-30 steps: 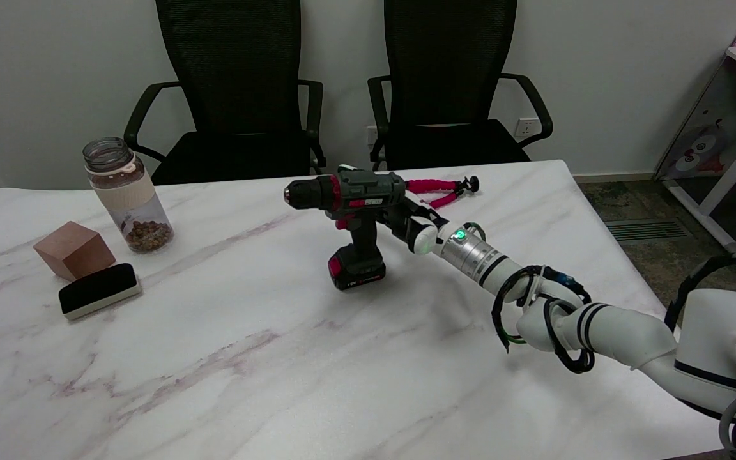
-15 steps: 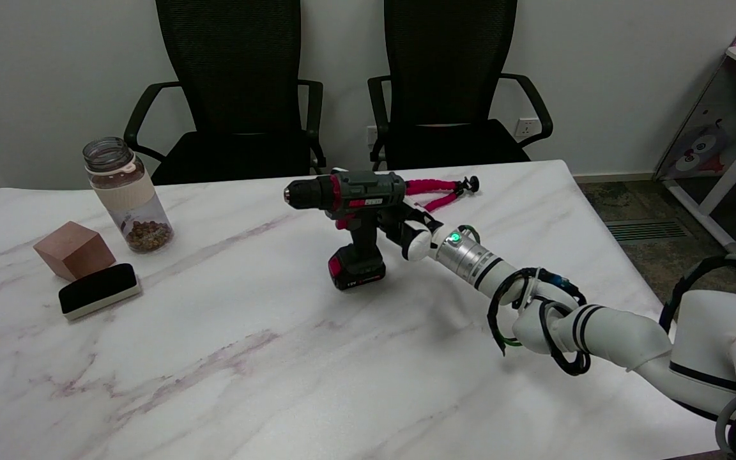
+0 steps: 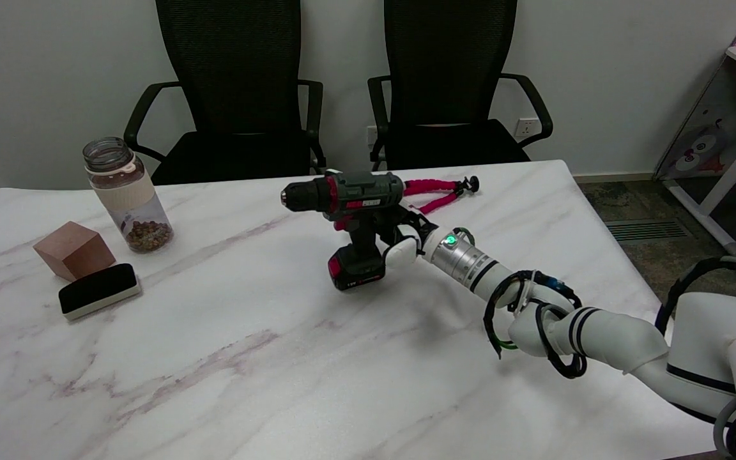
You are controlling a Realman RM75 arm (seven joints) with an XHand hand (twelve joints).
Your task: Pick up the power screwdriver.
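One right hand [image 3: 402,239] against grip of matte pistol-shaped power screwdriver [image 3: 352,220] — grasp unclear; marble-veined table [image 3: 227,358].

The jar [image 3: 126,191] stands behind the cube [image 3: 74,250] and eraser [image 3: 99,291].

The right hand [image 3: 400,241] is at the grip of the grey-and-red power screwdriver [image 3: 352,220], which stands upright on its battery near the white marble tabletop's [image 3: 246,358] far edge; whether it grips is unclear.
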